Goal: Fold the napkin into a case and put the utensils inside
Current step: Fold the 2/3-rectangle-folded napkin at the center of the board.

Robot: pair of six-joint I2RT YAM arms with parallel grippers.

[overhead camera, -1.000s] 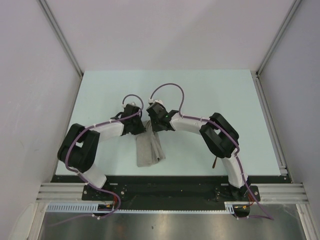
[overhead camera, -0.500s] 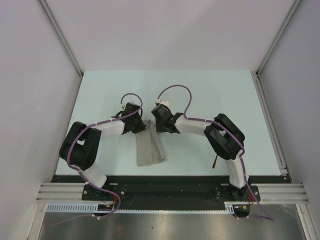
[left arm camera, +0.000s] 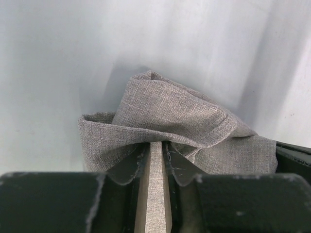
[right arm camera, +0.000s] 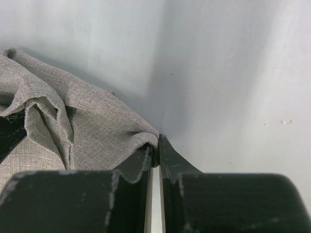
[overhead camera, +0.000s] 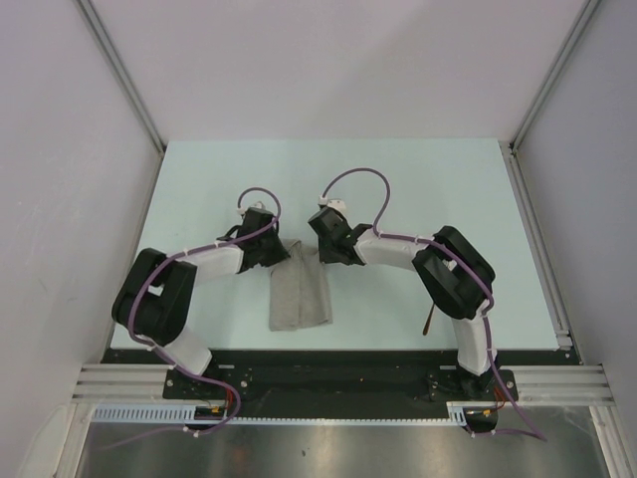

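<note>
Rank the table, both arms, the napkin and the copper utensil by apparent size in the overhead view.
1. table
2. left arm and right arm, about alike, raised nearer the camera
3. napkin
4. copper utensil, only a sliver showing

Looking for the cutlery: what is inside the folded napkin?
Only folds of the napkin show; its inside is covered. A copper-orange sliver lies apart, partly under the right arm.

top: overhead, far | wrists: close, low, facing down | shared: napkin (overhead camera: 299,294)
</note>
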